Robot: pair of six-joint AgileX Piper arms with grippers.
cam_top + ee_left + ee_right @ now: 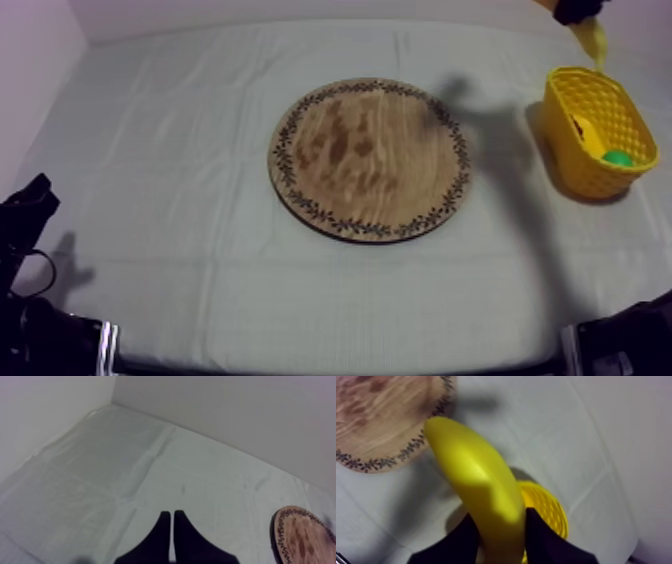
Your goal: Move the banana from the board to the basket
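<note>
The yellow banana [481, 483] hangs tilted between the black fingers of my right gripper [498, 517], which is shut on it. In the top view that gripper [578, 10] is high at the far right, with the banana [592, 40] dangling just above and behind the yellow basket [598, 100]. From the right wrist, the basket [548, 508] lies below the banana's held end. The round wooden board [370, 160] sits mid-table with nothing on it. My left gripper [172, 526] is shut on nothing and rests low at the table's left [32, 200].
A small green thing [617, 157] lies inside the basket against its near wall. The board's patterned rim [300, 536] shows to the right of my left gripper. A pale wall borders the table's far and left sides.
</note>
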